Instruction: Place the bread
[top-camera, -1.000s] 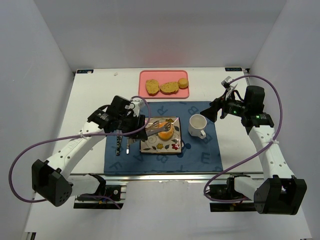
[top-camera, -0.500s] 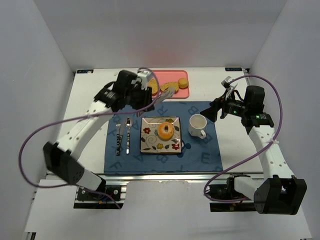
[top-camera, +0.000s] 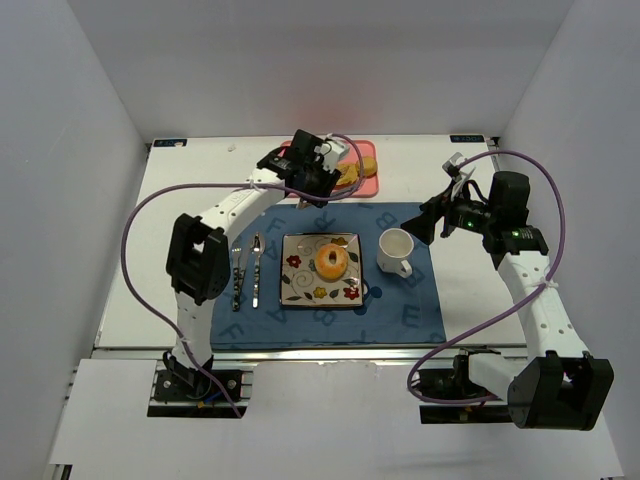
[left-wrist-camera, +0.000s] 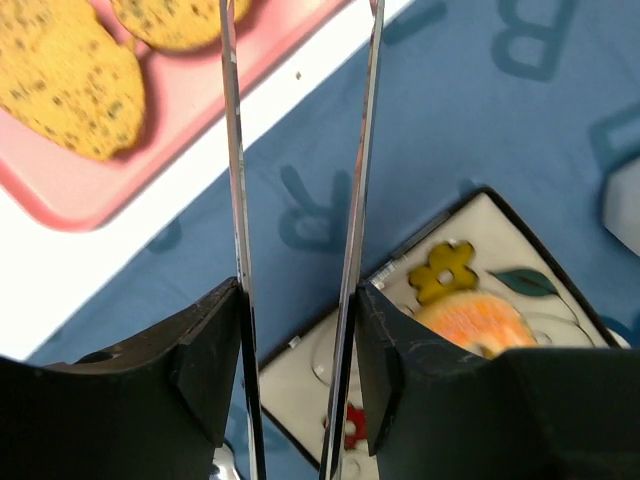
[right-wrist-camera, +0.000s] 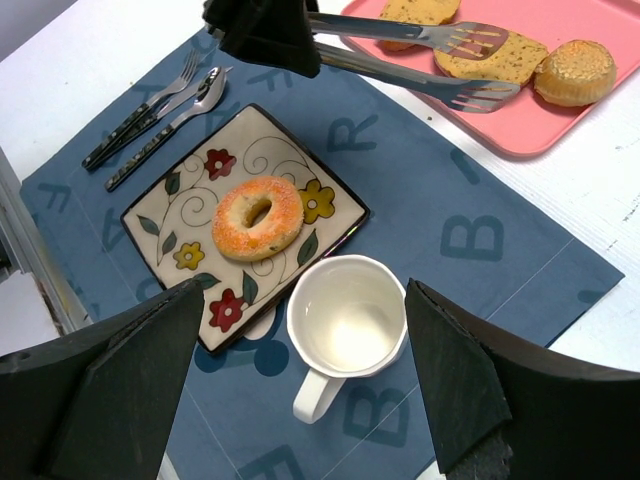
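Each arm consists of white link segments joined by black joint housings, with a purple cable looping from the base to the wrist. The left gripper (left-wrist-camera: 297, 150) carries two long, thin metal tong blades mounted in black holders. The right gripper (right-wrist-camera: 300, 400) has broad, matte black fingers (right-wrist-camera: 455, 375).

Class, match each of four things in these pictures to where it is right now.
Things:
1. orange sugared doughnut
2. white ceramic mug
3. small round golden bun
4. metal fork and knife

Places:
A. on the pink tray
B. on the blue mat, left of the plate
C. on the square floral plate
D. on the blue mat, right of the plate

Pairs: 1-C, 2-D, 3-A, 4-B
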